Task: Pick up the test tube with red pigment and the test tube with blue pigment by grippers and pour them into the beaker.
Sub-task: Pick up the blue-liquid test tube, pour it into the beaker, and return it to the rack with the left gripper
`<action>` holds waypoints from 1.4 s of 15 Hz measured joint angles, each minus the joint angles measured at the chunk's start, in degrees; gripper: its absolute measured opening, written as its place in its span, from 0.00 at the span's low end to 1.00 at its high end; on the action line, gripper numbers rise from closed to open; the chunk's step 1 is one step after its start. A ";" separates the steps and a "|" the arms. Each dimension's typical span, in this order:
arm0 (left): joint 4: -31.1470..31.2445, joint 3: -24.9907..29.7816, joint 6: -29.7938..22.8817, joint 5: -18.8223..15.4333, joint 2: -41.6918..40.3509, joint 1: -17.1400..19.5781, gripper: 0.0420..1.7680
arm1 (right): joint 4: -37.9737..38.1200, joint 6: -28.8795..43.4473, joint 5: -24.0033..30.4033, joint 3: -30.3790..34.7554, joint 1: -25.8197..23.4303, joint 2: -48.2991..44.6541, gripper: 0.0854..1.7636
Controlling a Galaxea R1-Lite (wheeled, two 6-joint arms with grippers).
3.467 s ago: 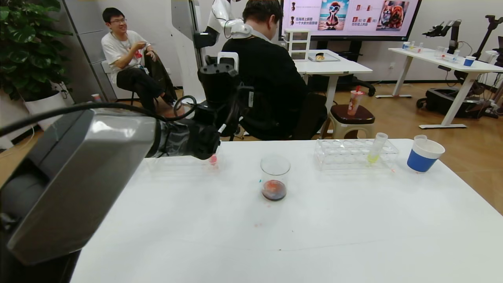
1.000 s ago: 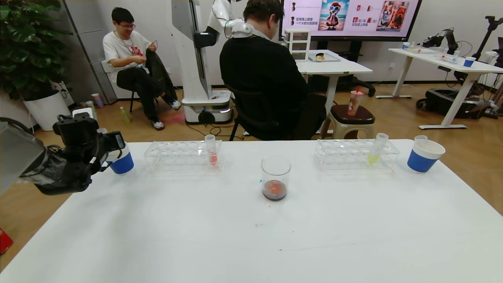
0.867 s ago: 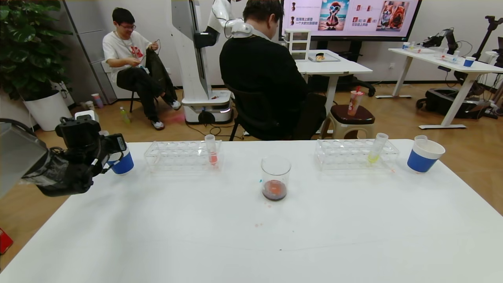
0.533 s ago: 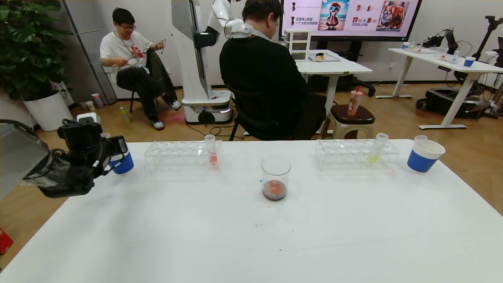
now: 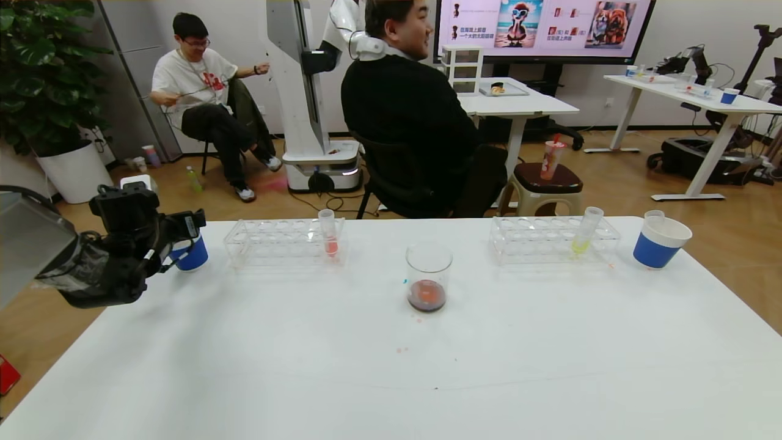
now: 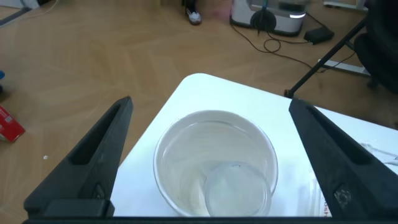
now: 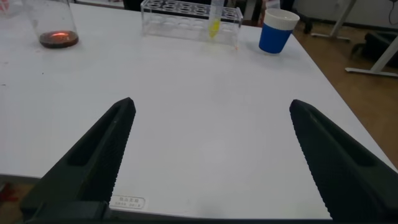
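The beaker (image 5: 429, 278) stands mid-table with dark red liquid at its bottom; it also shows in the right wrist view (image 7: 56, 25). My left gripper (image 5: 183, 231) is open over a blue-and-white paper cup (image 5: 190, 255) at the table's far left corner. In the left wrist view the gripper (image 6: 210, 102) straddles the cup (image 6: 186, 162), and an empty clear tube (image 6: 239, 190) lies inside it. My right gripper (image 7: 211, 104) is open and empty above the table's near right part. No tube with vivid red-orange or cyan-blue liquid is in view.
A clear rack (image 5: 269, 244) at the far left holds a tube with pinkish-red liquid (image 5: 329, 235). A second rack (image 5: 537, 241) holds a yellow-green tube (image 5: 583, 232). Another paper cup (image 5: 658, 243) with a clear tube stands far right. A seated man is behind the table.
My left arm has swung left from over the left rack to the paper cup at the corner. In the last second it barely moves; its visible finger shifts slightly right.
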 joint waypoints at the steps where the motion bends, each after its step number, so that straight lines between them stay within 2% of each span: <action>1: 0.10 -0.63 0.22 -0.02 -0.56 -0.66 0.99 | 0.00 0.00 0.02 0.00 0.00 0.00 0.98; 4: 4.44 -4.60 2.30 -0.09 -3.34 -5.78 0.99 | 0.00 0.02 0.00 0.00 0.00 0.00 0.98; 6: 8.81 -7.35 2.69 -0.04 -5.24 -10.67 0.99 | 0.00 0.00 0.02 0.00 0.00 0.00 0.98; 9: 11.57 -9.97 2.86 0.11 -7.11 -17.82 0.99 | 0.00 0.02 0.02 0.00 0.00 0.00 0.98; 11: 12.04 -10.30 4.68 2.82 -8.52 -20.60 0.99 | 0.00 0.00 0.02 0.00 0.00 0.00 0.98; 13: 12.29 -10.25 6.80 4.88 -11.06 -22.09 0.99 | 0.02 0.00 0.00 0.00 0.00 0.00 0.98; 17: 16.37 -7.83 10.30 5.75 -21.59 -23.14 0.99 | 0.00 0.02 0.00 0.00 0.00 0.00 0.98; 19: 19.10 -4.21 11.76 5.77 -28.83 -23.20 0.99 | 0.00 0.02 0.02 0.00 0.00 0.00 0.98; 21: 22.46 1.66 12.73 5.81 -37.07 -23.19 0.99 | 0.00 0.02 0.02 0.00 0.00 0.00 0.98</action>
